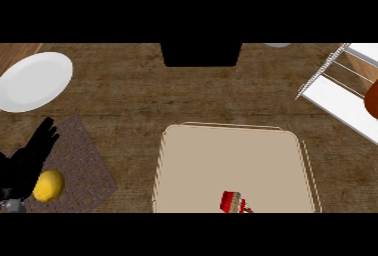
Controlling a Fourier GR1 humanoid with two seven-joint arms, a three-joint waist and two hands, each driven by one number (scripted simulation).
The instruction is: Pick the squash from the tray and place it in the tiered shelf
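Head view shows us no squash on the tray (229, 160), only a red thing (233, 201) at its near edge. We judge the orange-brown thing (373, 100) in the tiered shelf (336, 102), at the counter's far right corner, may be it, so placing looks done. Our left hand (29, 155) rests with straight fingers at the counter's left edge beside a yellow fruit (48, 186); our right hand is out of view

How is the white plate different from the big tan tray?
The white plate is round, while the tan tray is a rectangle with rounded corners. The plate is white and smaller; the tray is beige and much larger. The plate sits at the counter's far left with nothing on it, while the tray sits in the middle near the front and carries a small red object. Both lie flat on the brown counter.
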